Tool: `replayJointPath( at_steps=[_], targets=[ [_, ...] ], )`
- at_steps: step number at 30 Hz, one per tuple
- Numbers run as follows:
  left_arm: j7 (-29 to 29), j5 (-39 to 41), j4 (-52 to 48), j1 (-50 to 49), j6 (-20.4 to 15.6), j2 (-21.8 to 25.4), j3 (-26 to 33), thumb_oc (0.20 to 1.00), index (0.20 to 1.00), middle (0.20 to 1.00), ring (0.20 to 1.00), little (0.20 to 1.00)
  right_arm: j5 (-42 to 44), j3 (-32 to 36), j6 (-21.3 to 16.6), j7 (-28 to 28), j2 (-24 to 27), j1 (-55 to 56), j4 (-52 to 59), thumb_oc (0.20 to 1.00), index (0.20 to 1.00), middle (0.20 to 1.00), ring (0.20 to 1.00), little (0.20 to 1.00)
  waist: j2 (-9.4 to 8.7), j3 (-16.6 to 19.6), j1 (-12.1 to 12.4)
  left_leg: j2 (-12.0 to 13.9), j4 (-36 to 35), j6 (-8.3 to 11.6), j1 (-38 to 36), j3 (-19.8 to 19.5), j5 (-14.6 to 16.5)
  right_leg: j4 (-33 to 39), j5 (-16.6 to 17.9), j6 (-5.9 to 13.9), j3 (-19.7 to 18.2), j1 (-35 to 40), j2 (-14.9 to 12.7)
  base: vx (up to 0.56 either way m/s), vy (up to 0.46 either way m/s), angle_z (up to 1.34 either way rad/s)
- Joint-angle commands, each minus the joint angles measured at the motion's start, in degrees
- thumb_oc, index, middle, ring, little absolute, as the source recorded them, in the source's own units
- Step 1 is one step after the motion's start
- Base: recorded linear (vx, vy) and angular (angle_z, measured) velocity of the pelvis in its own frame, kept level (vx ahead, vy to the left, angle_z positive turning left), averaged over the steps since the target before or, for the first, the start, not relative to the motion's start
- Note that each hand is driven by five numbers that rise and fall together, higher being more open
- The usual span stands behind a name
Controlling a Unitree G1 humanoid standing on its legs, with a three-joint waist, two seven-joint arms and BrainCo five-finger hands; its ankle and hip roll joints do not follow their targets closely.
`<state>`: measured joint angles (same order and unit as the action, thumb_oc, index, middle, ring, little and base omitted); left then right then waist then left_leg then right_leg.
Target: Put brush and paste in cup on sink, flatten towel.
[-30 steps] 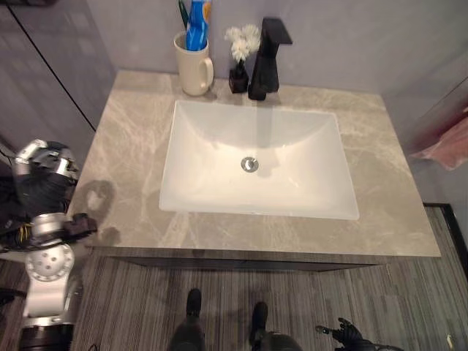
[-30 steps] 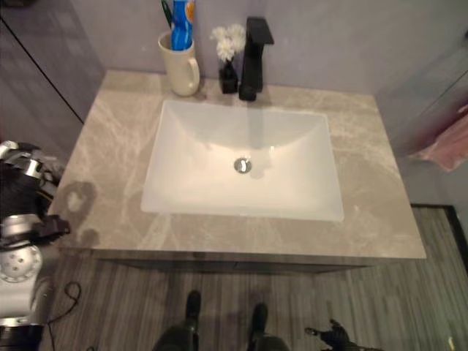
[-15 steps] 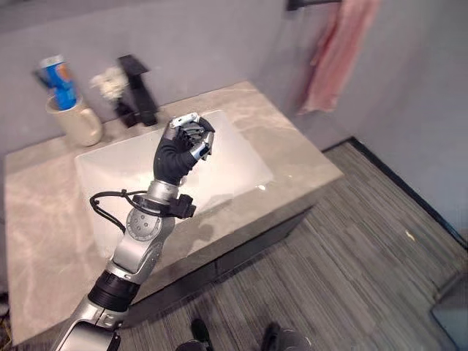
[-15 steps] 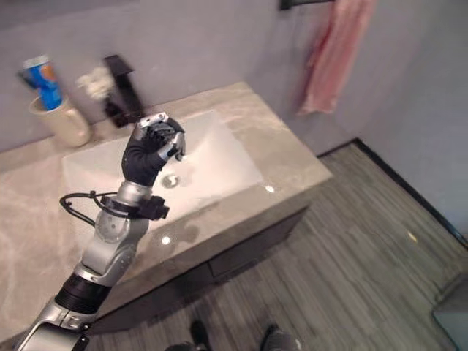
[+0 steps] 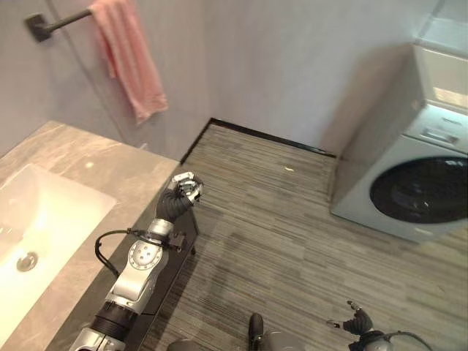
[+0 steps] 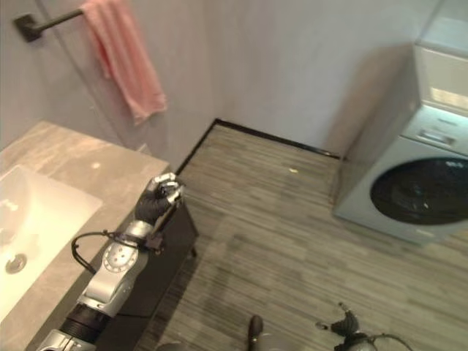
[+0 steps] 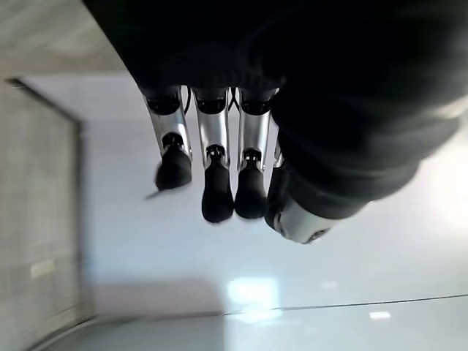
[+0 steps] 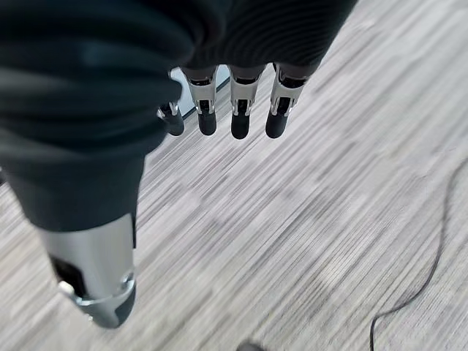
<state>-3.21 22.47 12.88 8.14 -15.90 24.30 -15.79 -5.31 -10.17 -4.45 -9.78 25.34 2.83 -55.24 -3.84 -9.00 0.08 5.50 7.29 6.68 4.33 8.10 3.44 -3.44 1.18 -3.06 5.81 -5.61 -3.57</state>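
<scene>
While my L arm reaches up past the sink counter (image 5: 69,164) edge, the left hand (image 5: 180,196) is curled, empty, below the pink towel (image 5: 131,58). Right hand (image 8: 219,102) hangs low over the floor, fingers relaxed, holding nothing.

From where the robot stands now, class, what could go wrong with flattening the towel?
1. The pink towel hangs bunched at one end of the wall bar, so a tug might slide it off.
2. The left robot hand hovers curled by the counter's edge, far below the towel; a hasty reach might knock the counter.

Grey marble counter (image 5: 110,172), white basin (image 5: 44,219) set in, striped grey floor (image 5: 292,241) alongside
</scene>
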Motion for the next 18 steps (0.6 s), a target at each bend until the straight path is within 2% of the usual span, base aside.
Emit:
replayJointPath(
  at_steps=[1, 3, 7, 9, 13, 16, 17, 18],
  targets=[
    [1.2, 0.6, 2.5, -3.3, -0.1, -1.6, 4.8, 1.0, 1.0, 1.0, 1.0, 1.0, 0.8, -0.9, -1.9, -0.1, 1.8, -1.8, 0.4, 1.0, 1.0, 1.0, 1.0, 1.0, 2.13, 0.1, 0.4, -4.1, 2.1, -4.45, 4.2, -1.4, -3.1, 4.1, -1.3, 8.65, 4.8, 6.0, -1.5, 0.08, 0.01, -0.8],
    [0.1, -1.5, 6.1, -4.8, 0.5, -1.9, 5.6, 1.0, 1.0, 1.0, 1.0, 1.0, 2.1, -0.5, -2.4, 0.2, 1.5, -2.6, 1.4, 1.0, 1.0, 1.0, 1.0, 1.0, 2.92, 0.3, 0.8, -5.8, 0.5, -4.94, 3.1, -4.5, -3.3, 2.8, -1.3, 8.69, 3.1, 5.3, -0.9, 0.06, 0.038, -1.0],
    [-0.5, -2.1, 14.7, -6.5, 2.3, -4.9, 5.5, 1.0, 1.0, 1.0, 1.0, 1.0, 4.9, 1.9, -2.8, -0.7, 0.0, -1.7, 2.0, 1.0, 1.0, 1.0, 1.0, 1.0, 3.86, 2.4, -0.3, -6.0, -3.6, -5.89, -0.2, -3.8, -3.8, 2.9, -1.6, 8.75, 2.5, 6.1, -0.9, 0.11, 0.051, -0.56],
    [-0.7, -3.5, 15.7, -6.9, 2.6, -5.1, 5.4, 1.0, 1.0, 1.0, 1.0, 1.0, 5.9, 2.6, -3.0, -0.8, -0.5, -1.3, 1.9, 1.0, 1.0, 1.0, 1.0, 1.0, 4.0, 2.8, -0.6, -6.1, -4.5, -6.12, -1.0, -3.9, -3.8, 2.8, -1.8, 8.78, 2.5, 6.4, -1.0, 0.08, 0.034, 0.04],
    [-2.8, -10.4, 21.3, -6.9, 4.2, -5.8, 3.8, 1.0, 1.0, 1.0, 1.0, 1.0, 8.9, 2.7, -3.2, -0.6, -3.0, -0.6, 1.0, 1.0, 1.0, 1.0, 1.0, 1.0, 4.27, 3.4, -1.2, -6.2, -6.2, -6.52, -2.3, -3.8, -3.9, 2.0, -2.5, 8.9, 2.6, 6.4, -1.3, 0.07, 0.052, 0.1],
    [-3.2, -11.3, 27.4, -7.5, 5.4, -6.0, 4.4, 1.0, 1.0, 1.0, 1.0, 1.0, 11.2, 2.2, -3.7, 0.2, -3.7, -1.2, 1.1, 1.0, 1.0, 1.0, 1.0, 1.0, 3.86, 2.9, -1.4, -5.8, -3.4, -7.12, -1.6, -3.2, -2.1, -1.9, -4.4, 8.31, 1.9, 4.7, -1.0, 0.03, 0.028, 0.04],
    [-3.4, -10.5, 30.8, -7.2, 5.6, -6.5, 4.7, 1.0, 1.0, 1.0, 1.0, 1.0, 12.6, 1.9, -3.7, 0.8, -4.0, -2.1, 0.2, 1.0, 1.0, 1.0, 1.0, 1.0, 3.74, 2.4, -1.5, -5.6, -0.7, -7.31, -0.5, -2.8, -0.9, -5.1, -5.7, 8.02, 1.5, 2.7, -0.9, -0.1, -0.004, -0.03],
    [-4.6, -11.5, 33.8, -6.3, 6.1, -6.7, 4.7, 1.0, 1.0, 1.0, 1.0, 1.0, 14.5, 1.3, -4.3, 1.3, -4.2, -3.4, 0.2, 1.0, 1.0, 1.0, 1.0, 1.0, 3.24, 0.9, -1.6, -5.6, 5.4, -7.63, 2.3, -2.7, 1.2, -9.8, -7.5, 7.51, 1.5, 0.3, -1.1, -0.11, -0.015, -0.07]
  ],
)
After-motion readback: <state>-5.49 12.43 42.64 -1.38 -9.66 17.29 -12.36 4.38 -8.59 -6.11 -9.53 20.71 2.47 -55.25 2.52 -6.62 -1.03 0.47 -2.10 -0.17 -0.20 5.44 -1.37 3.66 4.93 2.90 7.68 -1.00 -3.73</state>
